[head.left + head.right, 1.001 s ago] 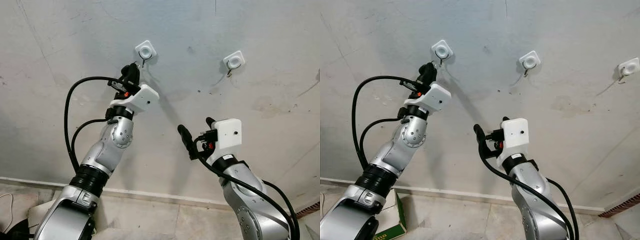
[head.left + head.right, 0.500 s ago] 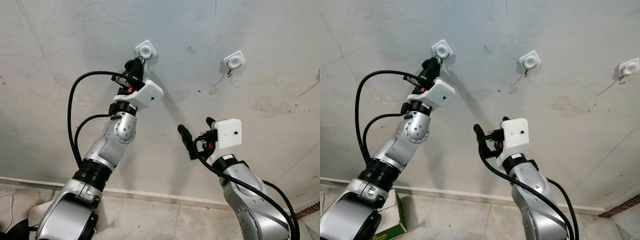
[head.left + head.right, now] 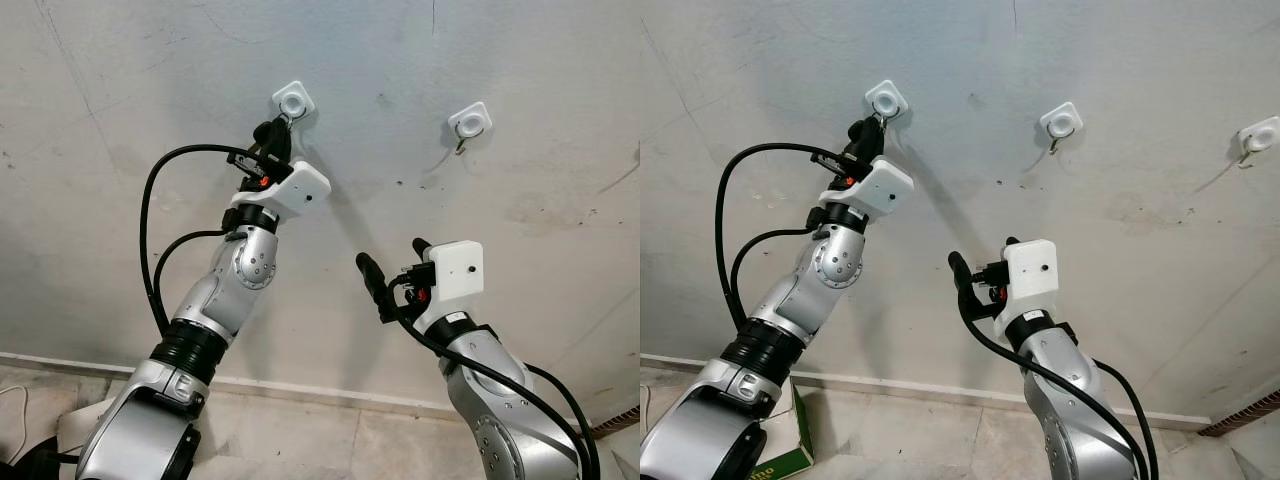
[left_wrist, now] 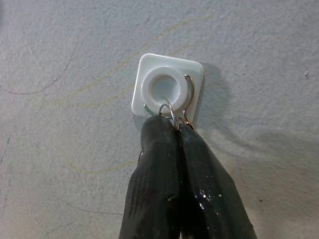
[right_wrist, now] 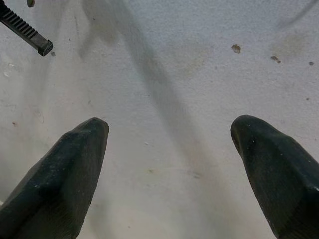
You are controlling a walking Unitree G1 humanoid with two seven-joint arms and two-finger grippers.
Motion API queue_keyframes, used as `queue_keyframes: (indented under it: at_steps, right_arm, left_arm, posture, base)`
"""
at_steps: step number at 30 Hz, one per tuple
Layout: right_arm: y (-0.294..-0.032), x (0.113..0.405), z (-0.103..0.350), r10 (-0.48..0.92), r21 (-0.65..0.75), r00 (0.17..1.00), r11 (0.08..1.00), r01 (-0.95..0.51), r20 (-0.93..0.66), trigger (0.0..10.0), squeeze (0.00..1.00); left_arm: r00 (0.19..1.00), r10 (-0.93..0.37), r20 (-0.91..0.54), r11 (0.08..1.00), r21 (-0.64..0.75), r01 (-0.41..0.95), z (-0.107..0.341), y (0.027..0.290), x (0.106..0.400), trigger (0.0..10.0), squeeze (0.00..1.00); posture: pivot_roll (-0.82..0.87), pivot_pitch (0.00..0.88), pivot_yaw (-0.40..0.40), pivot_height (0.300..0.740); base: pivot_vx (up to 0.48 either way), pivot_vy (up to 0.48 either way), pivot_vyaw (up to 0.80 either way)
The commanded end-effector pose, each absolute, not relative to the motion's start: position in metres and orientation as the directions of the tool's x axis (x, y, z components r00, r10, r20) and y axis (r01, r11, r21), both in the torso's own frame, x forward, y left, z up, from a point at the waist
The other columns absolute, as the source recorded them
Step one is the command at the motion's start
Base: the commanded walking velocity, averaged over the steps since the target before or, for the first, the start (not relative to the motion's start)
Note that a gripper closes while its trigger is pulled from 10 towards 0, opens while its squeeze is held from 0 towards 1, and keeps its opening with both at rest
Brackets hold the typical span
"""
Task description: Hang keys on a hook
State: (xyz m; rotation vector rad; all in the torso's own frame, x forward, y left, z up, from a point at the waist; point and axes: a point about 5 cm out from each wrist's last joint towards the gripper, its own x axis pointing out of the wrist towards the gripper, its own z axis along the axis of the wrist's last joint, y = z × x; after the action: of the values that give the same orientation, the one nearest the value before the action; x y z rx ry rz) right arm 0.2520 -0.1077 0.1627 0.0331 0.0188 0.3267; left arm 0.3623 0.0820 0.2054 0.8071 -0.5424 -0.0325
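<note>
Head views: the left gripper (image 3: 271, 135) is raised against a rough, pale plaster wall (image 3: 120, 90), its tip just below a square white plastic hook (image 3: 292, 101) with a round central boss; two more white hooks (image 3: 1060, 122) sit further right along the wall. The right gripper (image 3: 392, 268) hangs lower, well apart from the hooks, its two long black fingers spread. Left wrist view: the matte black fingers (image 4: 157, 169) are pressed together, pinching a thin silver wire key ring (image 4: 167, 113) that touches the lower edge of the hook plate, beside its curved metal wire; the keys themselves are hidden. Right wrist view: the rounded fingertips (image 5: 75, 164) stand wide apart before speckled, scuffed plaster, gripping nothing.
</note>
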Motion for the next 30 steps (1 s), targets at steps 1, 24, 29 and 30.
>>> queue_keyframes:
  at_steps: [1,24,29,30]
  right_arm:
    - [-0.107,0.251,0.165,0.318,0.034,0.948,0.947,-0.318,-0.005,10.0,0.00]
    - [-0.107,0.251,0.163,0.318,0.038,0.948,0.947,-0.317,-0.010,10.0,0.00]
    - [-0.107,0.251,0.163,0.318,0.038,0.948,0.947,-0.318,-0.010,10.0,0.00]
    - [-0.107,0.251,0.163,0.317,0.038,0.948,0.948,-0.317,-0.010,10.0,0.00]
  left_arm:
    - [0.865,-0.282,0.415,0.687,0.716,-0.119,0.197,0.072,0.359,10.0,0.00]
    - [0.885,-0.343,0.314,0.649,0.761,-0.018,0.178,0.065,0.356,10.0,0.00]
    - [0.885,-0.340,0.317,0.651,0.758,-0.021,0.178,0.066,0.355,10.0,0.00]
    - [0.878,-0.322,0.355,0.656,0.752,-0.062,0.185,0.068,0.356,10.0,0.00]
  posture:
    - [-0.02,0.021,-0.005,0.740]
    - [-0.02,0.023,-0.004,0.740]
    - [-0.02,0.023,-0.004,0.740]
    - [-0.02,0.023,-0.004,0.740]
  base:
    - [0.000,0.000,0.00]
    - [0.000,0.000,0.00]
    - [0.000,0.000,0.00]
    - [0.000,0.000,0.00]
